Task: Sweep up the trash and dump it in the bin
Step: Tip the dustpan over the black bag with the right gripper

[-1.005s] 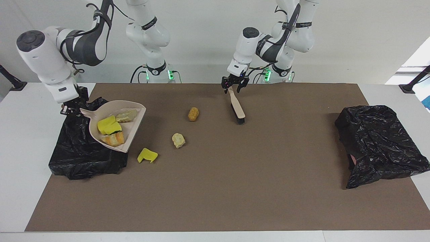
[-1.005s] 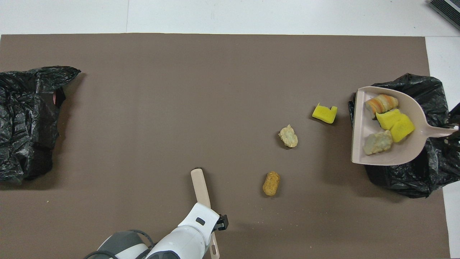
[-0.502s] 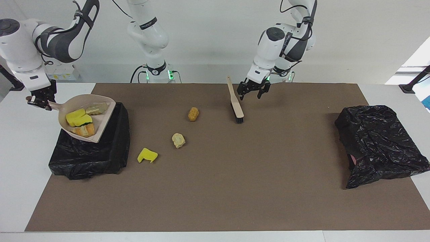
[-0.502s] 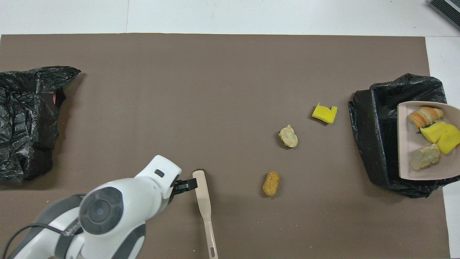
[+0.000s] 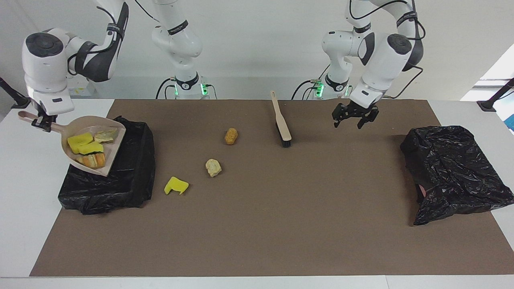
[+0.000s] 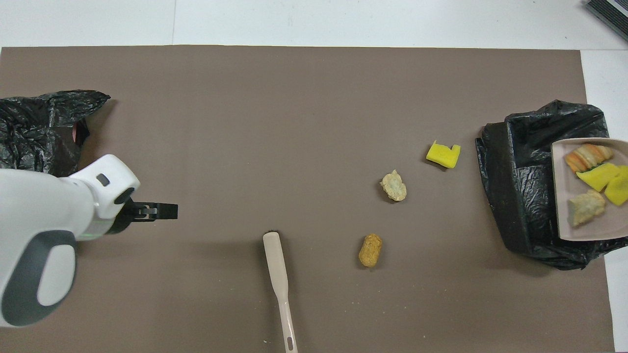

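Four bits of trash [image 5: 89, 147] lie in the beige dustpan [image 5: 72, 130], two yellow and two bread-colored. The right gripper [image 5: 41, 120] is closed tight on the dustpan's handle and holds the pan tilted in the air over a bin lined with a black bag [image 5: 116, 180], at the right arm's end of the table. Three more bits lie on the brown mat [image 5: 257, 224]: a yellow chunk [image 5: 176, 186] close to the bin, a pale lump [image 5: 213, 167] beside it and a bit nearer to the robots, and an orange-brown lump [image 5: 231, 136] nearer still.

The brush [image 5: 281, 120] lies flat on the mat with nothing holding it, beside the orange-brown lump, toward the left arm's end. The left gripper [image 5: 353, 116] hangs wide open over bare mat, between the brush and a second black bag [image 5: 453, 172] at the left arm's end. It holds nothing.

From overhead, the dustpan's handle and the right gripper are cut off at the edge, and part of the pan too. The left arm covers some of the mat there.

The mat lies on a white table [image 5: 24, 224]. The wall is plain white.
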